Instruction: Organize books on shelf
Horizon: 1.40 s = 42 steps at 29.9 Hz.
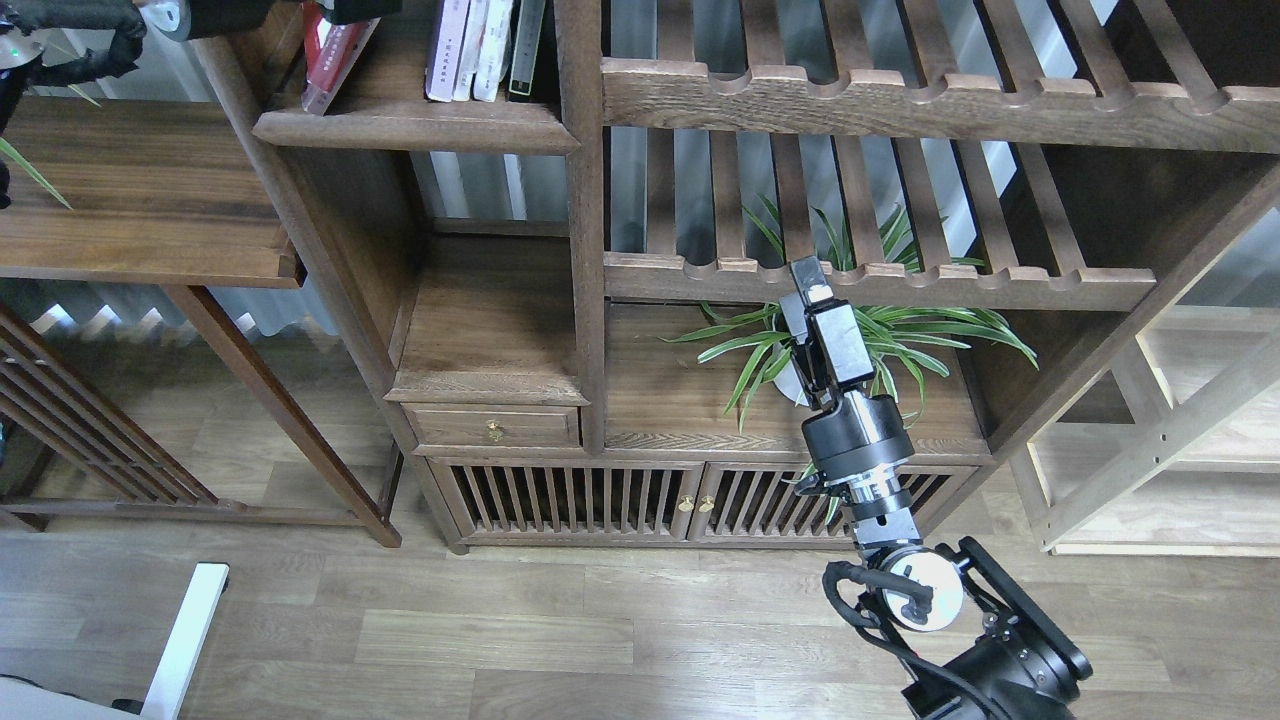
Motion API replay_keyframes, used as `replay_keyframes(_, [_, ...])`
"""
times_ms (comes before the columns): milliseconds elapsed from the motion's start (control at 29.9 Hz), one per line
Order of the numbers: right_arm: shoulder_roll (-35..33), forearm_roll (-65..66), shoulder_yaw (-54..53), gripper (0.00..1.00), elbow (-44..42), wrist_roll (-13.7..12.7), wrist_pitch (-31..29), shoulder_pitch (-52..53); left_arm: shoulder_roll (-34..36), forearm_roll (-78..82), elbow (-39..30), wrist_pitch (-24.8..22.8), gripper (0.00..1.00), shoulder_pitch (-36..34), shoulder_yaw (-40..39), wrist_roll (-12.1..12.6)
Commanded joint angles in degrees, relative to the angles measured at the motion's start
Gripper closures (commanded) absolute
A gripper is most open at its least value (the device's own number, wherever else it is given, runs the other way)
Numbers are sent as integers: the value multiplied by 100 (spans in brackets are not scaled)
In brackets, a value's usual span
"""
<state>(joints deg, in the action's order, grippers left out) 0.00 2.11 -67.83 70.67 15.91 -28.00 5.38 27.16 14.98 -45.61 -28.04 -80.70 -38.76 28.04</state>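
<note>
The shelf [420,128] is a dark-brown board with a rounded front edge at the top left of the bookcase. A thick red book [333,55] leans tilted at its left end. A pale lavender-white book [447,50] stands upright to the right, with two more pale spines [490,45] and a dark thin one [527,45] beside it. I can make out the maroon book. My left arm enters at the top left; its dark far end [352,8] is just above the red book, cut off by the frame. My right gripper [808,283] points up in front of a plant, holding nothing; its fingers cannot be told apart.
A spider plant [900,335] in a pot sits on the lower board behind my right gripper. Slatted racks with scalloped rails [900,100] fill the right side. A small drawer [492,427] and slatted cabinet doors [620,500] are below. A pale wood rack [1160,440] stands at the right, a side table [140,200] at the left.
</note>
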Motion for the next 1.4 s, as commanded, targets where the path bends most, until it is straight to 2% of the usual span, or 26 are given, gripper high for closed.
replay_keyframes(0, [0, 0, 6, 0, -1, 0, 0, -28, 184, -39, -44, 4, 1, -7, -61, -4])
replay_keyframes(501, [0, 0, 15, 0, -1, -18, 0, -28, 580, -57, -185, 4, 1, 178, -53, -4])
replay_keyframes(902, [0, 0, 24, 0, -1, -18, 0, -19, 1317, -434, -1186, 4, 1, 599, -61, -4])
replay_keyframes(1136, [0, 0, 24, 0, -1, -18, 0, 16, 2029, -1145, -2407, 4, 1, 1109, -201, -4])
replay_keyframes(1370, [0, 0, 33, 0, -1, -44, 0, 33, 2258, -2199, -2812, 4, 1, 1399, -536, -4])
